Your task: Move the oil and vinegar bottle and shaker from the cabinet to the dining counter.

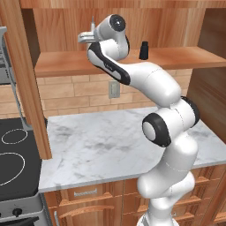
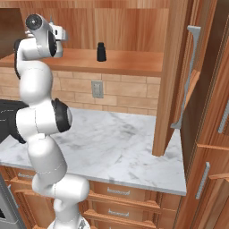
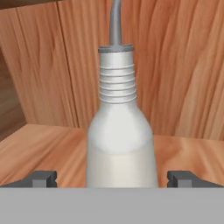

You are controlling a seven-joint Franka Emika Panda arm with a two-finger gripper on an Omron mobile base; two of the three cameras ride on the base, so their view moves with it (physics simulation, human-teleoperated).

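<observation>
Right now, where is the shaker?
The shaker stands upright on the open cabinet's shelf, above the marble worktop; in the left base view it is right of the arm's raised hand.

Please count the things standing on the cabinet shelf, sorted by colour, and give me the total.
Pale grey-white: 1, the oil and vinegar bottle, between the open gripper fingertips.
Black: 1, the shaker, standing apart on the shelf.
Total: 2
</observation>
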